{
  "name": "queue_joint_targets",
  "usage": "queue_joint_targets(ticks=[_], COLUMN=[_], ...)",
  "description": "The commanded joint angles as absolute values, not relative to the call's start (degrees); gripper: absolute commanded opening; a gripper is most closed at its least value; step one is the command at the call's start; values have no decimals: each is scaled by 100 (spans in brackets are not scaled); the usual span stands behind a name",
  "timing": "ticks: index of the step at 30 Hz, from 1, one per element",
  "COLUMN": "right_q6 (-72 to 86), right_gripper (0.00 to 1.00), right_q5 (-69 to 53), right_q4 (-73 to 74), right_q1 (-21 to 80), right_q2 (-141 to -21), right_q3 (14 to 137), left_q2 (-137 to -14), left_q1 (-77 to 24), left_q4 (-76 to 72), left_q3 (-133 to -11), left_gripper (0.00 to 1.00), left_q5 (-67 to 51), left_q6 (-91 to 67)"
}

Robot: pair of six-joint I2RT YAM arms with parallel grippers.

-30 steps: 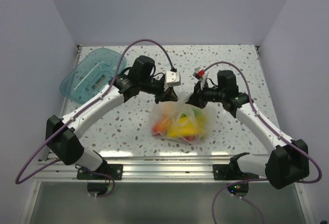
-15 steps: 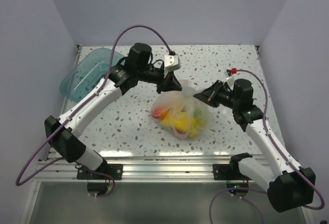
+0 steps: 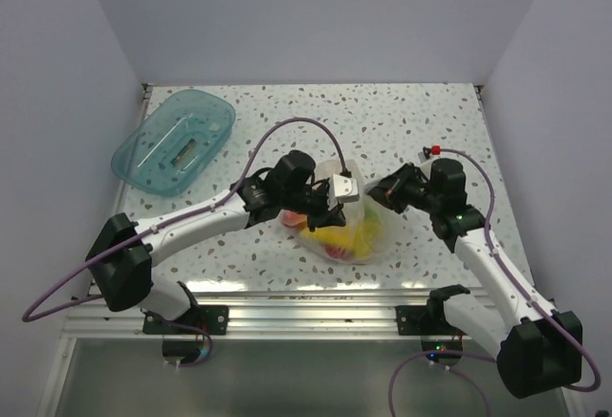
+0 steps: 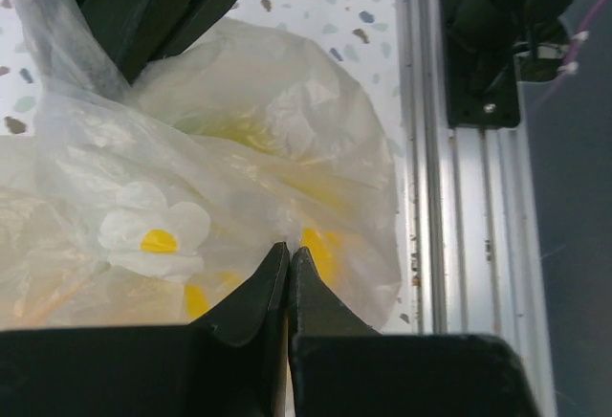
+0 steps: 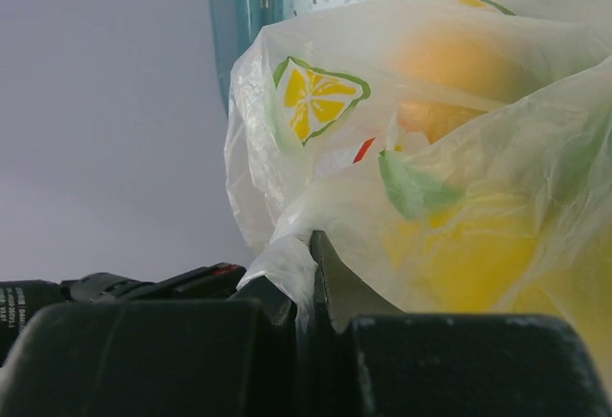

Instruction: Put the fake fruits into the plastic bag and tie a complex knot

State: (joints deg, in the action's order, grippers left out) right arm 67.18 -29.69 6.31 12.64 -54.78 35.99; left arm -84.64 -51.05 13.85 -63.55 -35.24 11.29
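The right gripper (image 5: 308,283) has its jaws closed on a twisted bunch of film at the upper edge of the plastic bag (image 5: 459,149). The film runs taut from the pinch into the bag's body. The left gripper (image 4: 287,262) has its jaws pressed together with only a slit between them, and its tips touch the near side of the bag. Whether a fold is caught in that slit cannot be told from the wrist view.

The fake fruits (image 3: 349,237) sit inside the bag as yellow, orange and red shapes behind the clear plastic. The bag rests on the speckled table (image 3: 430,120) between the two arms. The teal tray (image 3: 172,142) stands well apart at the far left.

By my reading, the loading is done and the knot is the step in hand. To do it well, the right gripper should keep its bunch tight and lifted, so that the fruit's weight pulls the neck narrow. The left gripper needs a firm hold on a separate handle or fold, not on the film stretched over the fruit, which would tear or slip. The two ends should then be crossed close above the fruit, leaving enough slack for a second pass. Pulling sideways risks rolling the bag and spilling it.
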Motion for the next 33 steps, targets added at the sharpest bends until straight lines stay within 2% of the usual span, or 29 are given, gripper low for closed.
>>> queue_joint_targets(ticks=[1,7,11,14,16,19,26,33], right_q6=[6952,7066,7197,7190,7181,7225,7541,7507], right_gripper=[0,0,0,0,0,0,0,0], right_q5=[-2777,-2988,-3242,-3296,-3348,-3393,-3401,-3471], right_q4=[158,-148,-359,-422,-430,-650,-1097,-2144], right_q1=[1178,1213,1274,1344,1397,1468,1669,1889], right_q2=[-5476,-5467,-5423,-5353,-5317,-5291,-5404,-6089], right_q3=[3639,3463,3297,3200,3164,3129,2997,3102], left_q2=[-8559,-9200,-9448,-9431,-9448,-9352,-9913,-10143], left_q1=[-5238,-5247,-5238,-5029,-4783,-4474,-4404,-4272], left_q4=[976,598,275,-445,-798,-1834,-3153,-4401], left_q3=[-6091,-6002,-6144,-6038,-5977,-5740,-5836,-5793], left_gripper=[0,0,0,0,0,0,0,0], left_q5=[-2518,-1584,-1705,-2126,-2965,-3408,-3348,-4252], left_q6=[1529,1749,1688,1250,556,-341,-1932,-3496])
